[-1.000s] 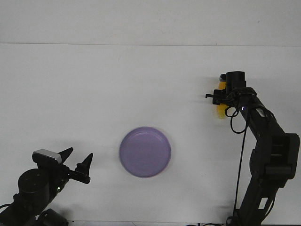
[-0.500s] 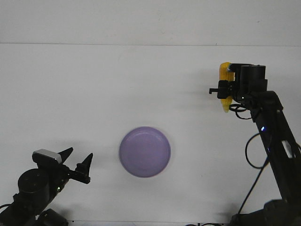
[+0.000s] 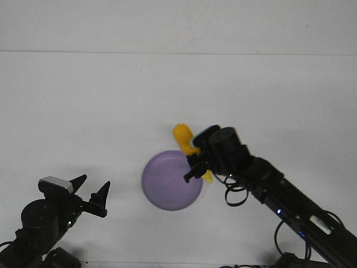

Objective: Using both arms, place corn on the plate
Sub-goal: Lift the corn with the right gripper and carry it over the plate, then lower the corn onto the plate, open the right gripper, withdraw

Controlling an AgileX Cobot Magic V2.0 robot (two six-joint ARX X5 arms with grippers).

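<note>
The lavender plate [image 3: 167, 184] lies on the white table near the front centre. My right gripper [image 3: 194, 162] is shut on the yellow-orange corn [image 3: 183, 136] and holds it over the plate's far right rim. The corn's thick end sticks out toward the back left; its pointed end [image 3: 207, 177] shows below the fingers. My left gripper [image 3: 92, 192] is open and empty at the front left, well apart from the plate.
The right arm [image 3: 279, 195] stretches from the front right corner across to the plate. The table's back edge meets a white wall [image 3: 178, 25].
My right arm has swung from the far right of the table to the plate's right rim, carrying the corn. The left arm has not moved.
</note>
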